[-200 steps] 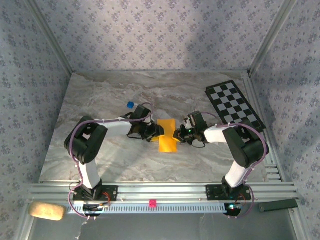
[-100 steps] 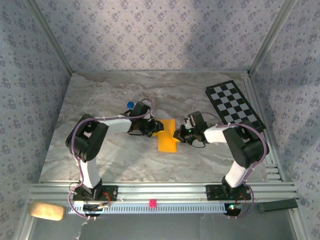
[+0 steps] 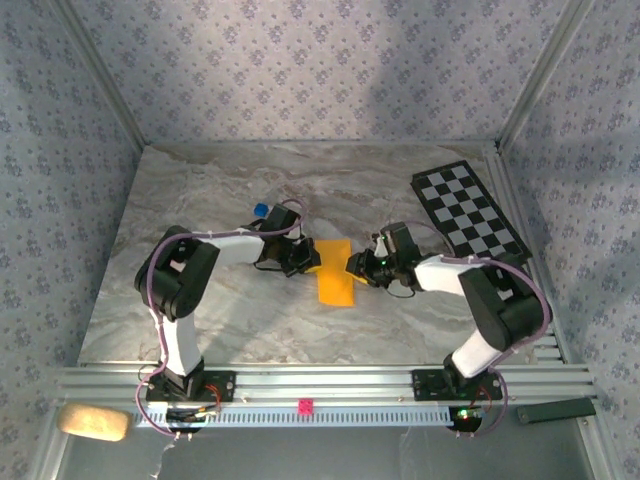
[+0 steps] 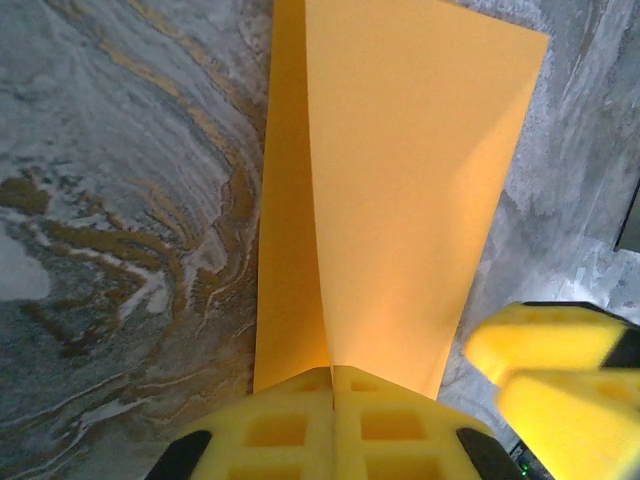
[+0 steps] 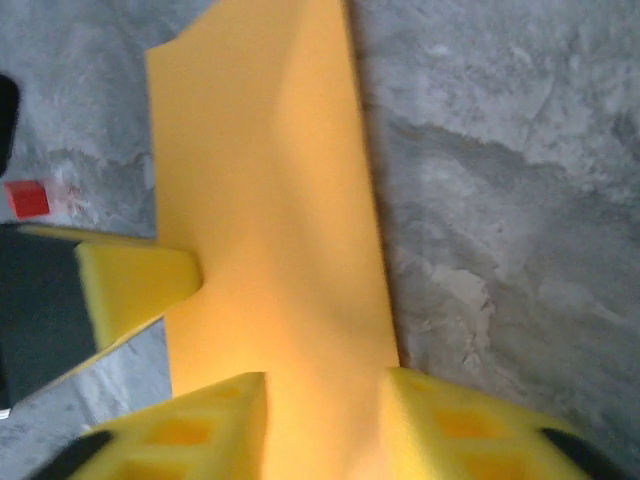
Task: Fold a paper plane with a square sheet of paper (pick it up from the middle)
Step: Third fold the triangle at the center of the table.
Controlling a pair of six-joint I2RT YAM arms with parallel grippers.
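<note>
Enclosing the scene on three sides, walls [image 3: 320,70] papered in a small floral print are seen. A marble-patterned surface [image 3: 200,200] fills the floor of the enclosure, and a grooved metal rail [image 3: 320,385] is fixed along its near edge.

Both arms are bolted to that rail. The left arm [image 3: 215,250] is raised from its base, bent at the elbow and stretched low toward the middle. The right arm [image 3: 440,270] is posed as its mirror, with the forearm laid low and pointed inward. The wrists face each other across the centre.

A black-and-white checkered board [image 3: 468,212] is laid flat at the far right of the surface, its near end partly covered by the right arm.

The paper [image 3: 336,282], orange-yellow and folded to a narrow oblong, is found at the middle of the surface between the two wrists. In the left wrist view the paper [image 4: 400,180] is marked by a crease running away from the fingers.

The left tool [image 3: 310,262] is pressed together on the paper's left edge; the pinch [image 4: 333,372] is seen closely from its wrist. The right tool [image 3: 352,266] is spread, its fingers set either side of the paper's right edge [image 5: 325,385].

A tiny blue cube [image 3: 261,211] is placed just beyond the left wrist.
</note>
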